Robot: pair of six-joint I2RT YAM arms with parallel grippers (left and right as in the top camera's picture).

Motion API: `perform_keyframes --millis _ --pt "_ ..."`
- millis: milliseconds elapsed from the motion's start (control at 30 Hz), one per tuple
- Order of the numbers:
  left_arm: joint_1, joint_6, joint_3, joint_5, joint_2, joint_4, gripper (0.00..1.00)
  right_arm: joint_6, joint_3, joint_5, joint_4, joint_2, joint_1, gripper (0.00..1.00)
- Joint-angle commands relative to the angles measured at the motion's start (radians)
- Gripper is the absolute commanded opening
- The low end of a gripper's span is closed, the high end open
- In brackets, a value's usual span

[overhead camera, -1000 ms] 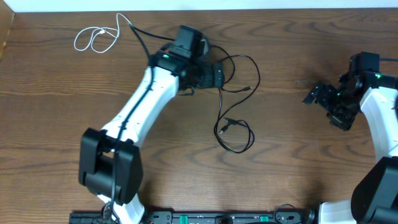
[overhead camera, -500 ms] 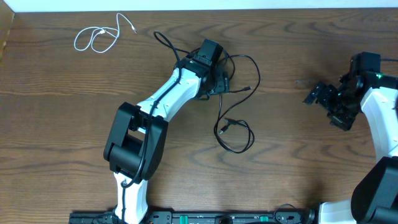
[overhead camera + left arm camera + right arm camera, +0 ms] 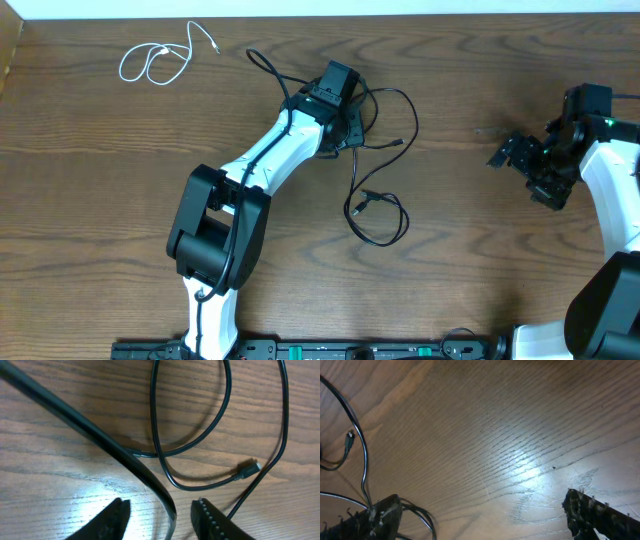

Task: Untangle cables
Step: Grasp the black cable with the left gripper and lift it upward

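Right now your left gripper [image 3: 161,510] sits on the knot of black cables [image 3: 400,93], so that arm is plainly the nearer one. The right gripper [image 3: 482,502] hangs well off to the right of the left gripper, with its jaws spread wide over bare wood and nothing between them. The left gripper's jaws stand partly apart. A black cord [image 3: 100,437] runs through the gap and shows a little space on either side, so I judge it is not yet pinched. That cord's long axis slants ahead and to the left of the left gripper, closer to lengthwise with the fingers than square across them. You may want it better crossed before you close. Just ahead and to the right of the left gripper, thinner black strands curve over one another, and one plug end [image 3: 248,468] lies free on the wood. A further black loop lies near the left gripper, on the side toward the arm bases. The white cable [image 3: 158,50] lies well apart, to the far left of the left gripper, and touches no black one. The bench [image 3: 480,260] is flat, grained brown wood with open room on all sides of the left gripper for pulling a strand away.
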Motion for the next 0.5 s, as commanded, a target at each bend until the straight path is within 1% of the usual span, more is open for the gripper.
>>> perform_keyframes --millis 0,100,167,267,300,433,467 --pt "-0.007 -0.003 0.003 -0.010 -0.006 0.003 0.41 -0.014 -0.002 0.004 -0.001 -0.002 0.000 0.99" --pt "-0.008 -0.003 0.003 -0.010 -0.006 0.003 0.41 -0.014 -0.002 0.004 -0.002 -0.002 0.000 0.99" --pt "-0.008 -0.003 0.003 -0.010 -0.006 0.003 0.36 -0.014 -0.002 0.004 -0.002 -0.002 0.000 0.99" --pt "-0.008 -0.003 0.003 -0.010 -0.006 0.009 0.35 -0.014 -0.002 0.004 -0.001 -0.002 0.000 0.99" --pt "-0.008 -0.003 0.003 -0.010 -0.006 0.011 0.31 -0.014 -0.002 0.004 -0.001 -0.002 0.000 0.99" --pt "-0.008 -0.003 0.003 -0.010 -0.006 0.019 0.27 -0.014 -0.002 0.004 -0.001 -0.002 0.000 0.99" --pt "-0.008 -0.003 0.003 -0.009 -0.006 0.019 0.24 -0.014 -0.002 0.004 -0.001 -0.002 0.000 0.99"
